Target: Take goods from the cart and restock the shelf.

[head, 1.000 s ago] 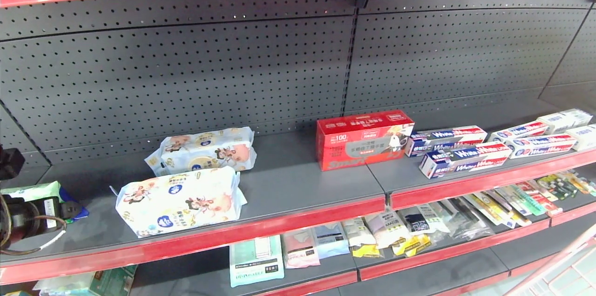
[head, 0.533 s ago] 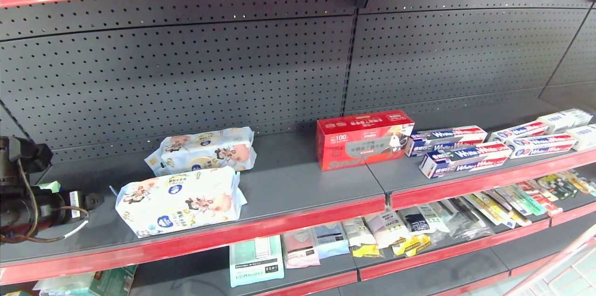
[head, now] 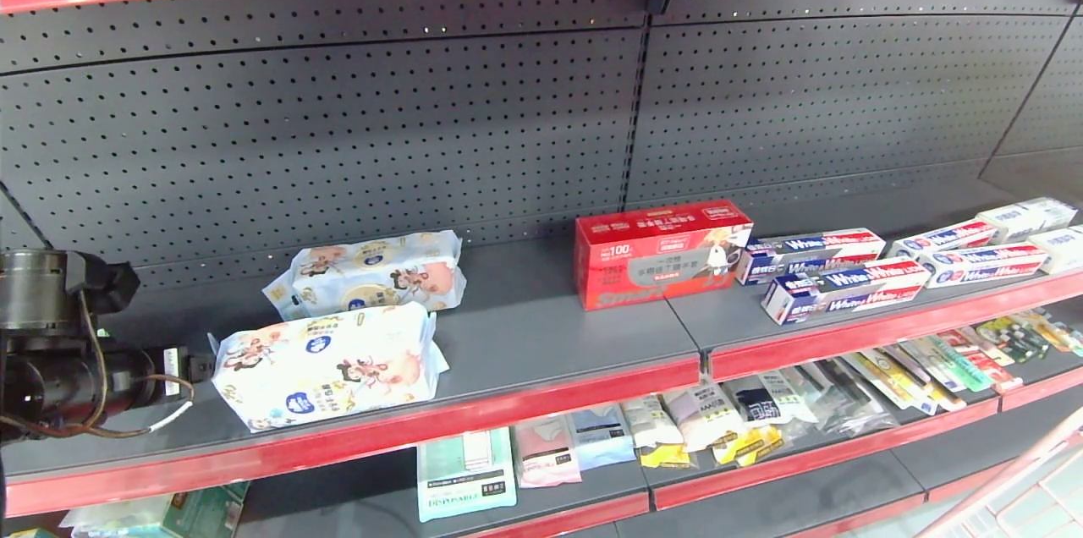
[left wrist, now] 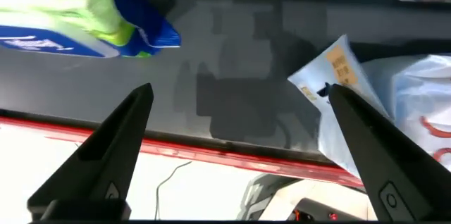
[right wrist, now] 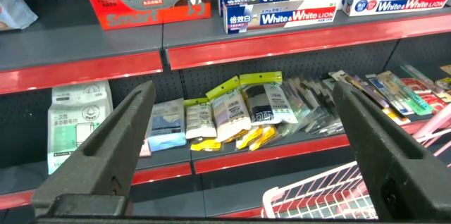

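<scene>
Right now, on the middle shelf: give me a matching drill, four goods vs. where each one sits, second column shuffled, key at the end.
Goods
1. red box
2. toothpaste boxes
3. front wipes pack
4. green-and-blue pack

Places
A. right part of the shelf, lying in rows
B. mid-shelf, by the seam between panels
C. left part, near the red front edge
D. far left end

Pairs: 1-B, 2-A, 3-C, 4-D

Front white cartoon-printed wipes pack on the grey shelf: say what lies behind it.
A second white cartoon-printed soft pack lies flat behind the front pack, then the grey perforated back panel. The front pack's top edge hides whether they touch.
</scene>
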`<state>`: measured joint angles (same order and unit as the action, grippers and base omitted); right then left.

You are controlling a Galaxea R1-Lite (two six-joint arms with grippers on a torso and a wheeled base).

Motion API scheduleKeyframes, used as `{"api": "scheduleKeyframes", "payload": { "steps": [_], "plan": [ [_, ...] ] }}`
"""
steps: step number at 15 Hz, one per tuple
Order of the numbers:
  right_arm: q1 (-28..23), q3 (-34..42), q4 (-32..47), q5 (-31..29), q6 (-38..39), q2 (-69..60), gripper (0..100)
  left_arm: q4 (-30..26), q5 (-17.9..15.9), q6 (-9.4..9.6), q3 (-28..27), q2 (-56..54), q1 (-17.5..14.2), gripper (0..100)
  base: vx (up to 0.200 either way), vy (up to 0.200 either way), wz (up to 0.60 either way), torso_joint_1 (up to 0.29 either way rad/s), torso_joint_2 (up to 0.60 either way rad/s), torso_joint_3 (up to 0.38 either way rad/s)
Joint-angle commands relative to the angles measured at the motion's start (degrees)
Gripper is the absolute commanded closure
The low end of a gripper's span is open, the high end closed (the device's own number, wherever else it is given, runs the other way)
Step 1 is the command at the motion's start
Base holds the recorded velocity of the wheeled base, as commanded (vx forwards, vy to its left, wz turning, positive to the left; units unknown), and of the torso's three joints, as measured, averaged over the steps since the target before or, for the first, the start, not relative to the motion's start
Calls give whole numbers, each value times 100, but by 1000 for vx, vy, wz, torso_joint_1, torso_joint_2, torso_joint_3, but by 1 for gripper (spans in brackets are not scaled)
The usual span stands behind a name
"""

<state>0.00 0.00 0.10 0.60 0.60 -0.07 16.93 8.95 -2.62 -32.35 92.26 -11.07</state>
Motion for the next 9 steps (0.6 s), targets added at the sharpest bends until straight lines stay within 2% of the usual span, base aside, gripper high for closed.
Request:
{"api": "scheduleKeyframes", "payload": {
  "steps": [1,9],
  "plan": [
    [0,0,-1,2,2,7,0,3,2,-2,1,11,52,0,0,0,0,0,0,0],
    [0,0,-1,2,2,7,0,91,2,-10,-8,20,281,0,0,0,0,0,0,0]
  ]
}}
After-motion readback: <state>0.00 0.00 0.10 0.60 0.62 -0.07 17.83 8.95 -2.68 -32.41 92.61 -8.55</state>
